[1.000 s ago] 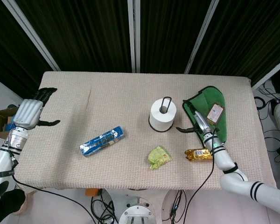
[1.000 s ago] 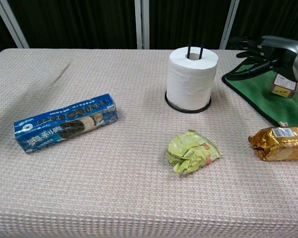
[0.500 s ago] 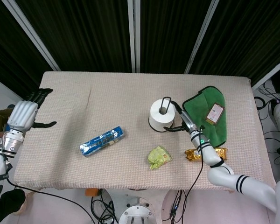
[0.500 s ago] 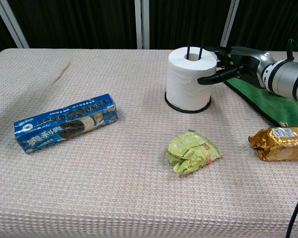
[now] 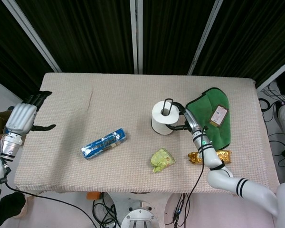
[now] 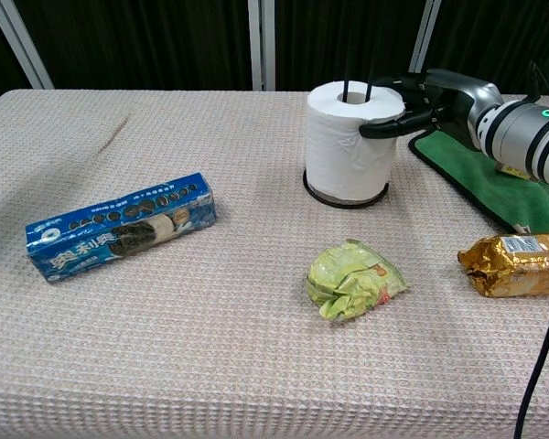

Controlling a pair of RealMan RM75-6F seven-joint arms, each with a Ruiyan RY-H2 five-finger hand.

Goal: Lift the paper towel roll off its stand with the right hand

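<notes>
Paper towel roll [image 6: 352, 137] — gripped by right hand [image 6: 427, 102] — on stand [image 6: 346, 197].

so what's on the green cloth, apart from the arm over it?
On the green cloth lies one small red and white packet. In the chest view the right hand and forearm hide most of that packet and part of the cloth.

The head view looks steeply down from high above, taking in the whole counter [image 5: 133, 95]. The chest view sits low and close, facing across its middle and right parts, which both views share.
</notes>
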